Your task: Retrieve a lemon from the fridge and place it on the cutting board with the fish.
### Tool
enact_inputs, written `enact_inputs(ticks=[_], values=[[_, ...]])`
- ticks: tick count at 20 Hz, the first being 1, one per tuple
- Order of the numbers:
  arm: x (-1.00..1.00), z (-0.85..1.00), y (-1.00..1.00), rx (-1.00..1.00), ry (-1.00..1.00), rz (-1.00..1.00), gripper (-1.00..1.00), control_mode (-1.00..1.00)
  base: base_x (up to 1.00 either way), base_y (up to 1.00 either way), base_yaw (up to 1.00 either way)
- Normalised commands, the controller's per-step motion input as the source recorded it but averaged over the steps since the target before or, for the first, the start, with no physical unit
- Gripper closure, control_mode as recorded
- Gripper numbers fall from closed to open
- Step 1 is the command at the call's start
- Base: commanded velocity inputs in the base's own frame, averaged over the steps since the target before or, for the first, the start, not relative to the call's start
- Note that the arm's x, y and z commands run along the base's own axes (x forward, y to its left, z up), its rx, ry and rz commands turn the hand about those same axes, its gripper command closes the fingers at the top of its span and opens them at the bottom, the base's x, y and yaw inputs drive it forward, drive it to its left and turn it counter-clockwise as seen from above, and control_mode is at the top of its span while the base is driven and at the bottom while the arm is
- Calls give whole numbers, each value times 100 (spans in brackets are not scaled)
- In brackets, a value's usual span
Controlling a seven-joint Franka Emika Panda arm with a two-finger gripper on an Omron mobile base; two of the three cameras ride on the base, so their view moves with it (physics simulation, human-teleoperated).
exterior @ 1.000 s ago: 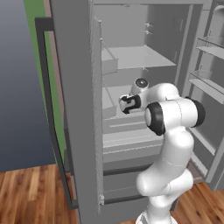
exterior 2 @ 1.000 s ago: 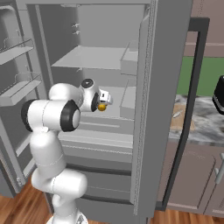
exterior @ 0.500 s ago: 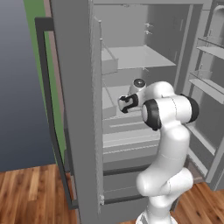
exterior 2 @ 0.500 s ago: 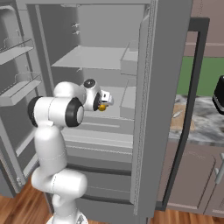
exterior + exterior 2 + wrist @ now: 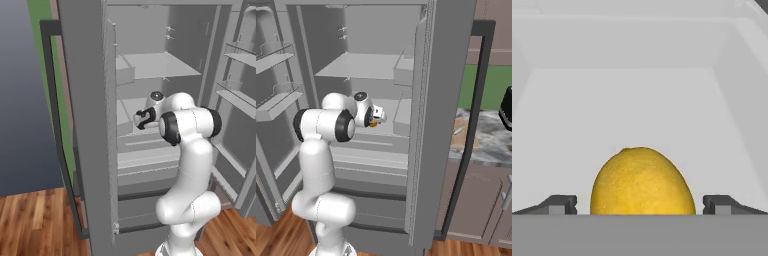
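Lowest in the hand view, the gripper (image 5: 641,205) shows two small dark, blocky finger tips (image 5: 559,204), one at the lower left and one at the lower right. Between them sits the lemon (image 5: 643,184), a rounded egg-shaped fruit with a finely pitted yellow-orange skin and a slight nub on top. The jaws stand spread wide, with a clear gap on each side of the fruit, so nothing is clamped and neither tip touches it. Beyond the lemon, a smooth pale grey shelf floor runs back to plain flat walls.

In the right base view the glossy white arm with dark joints rises at the lower left and reaches into the open fridge (image 5: 428,125), a matte grey box with flat shelves and a long dark vertical handle; the lemon is an orange speck at the hand, left of centre. Farther right, a light-tan cutting board (image 5: 462,135) lies on a grey marbled countertop (image 5: 491,142), with a small pale fish (image 5: 458,130) on it.
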Motion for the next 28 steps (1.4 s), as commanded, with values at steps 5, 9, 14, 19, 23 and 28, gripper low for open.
enact_inputs(ticks=[5,9,14,19,23,28], values=[[10,-1,0,0,1,0,-100,-100,0,0,0],[3,0,0,0,1,0,100,-100,0,0,0],[0,0,0,0,1,0,100,-100,0,0,0],[-28,0,0,1,0,0,100,-100,0,0,0],[-75,32,0,5,0,0,100,-100,0,0,0],[-96,60,0,2,0,0,100,-100,0,0,0]])
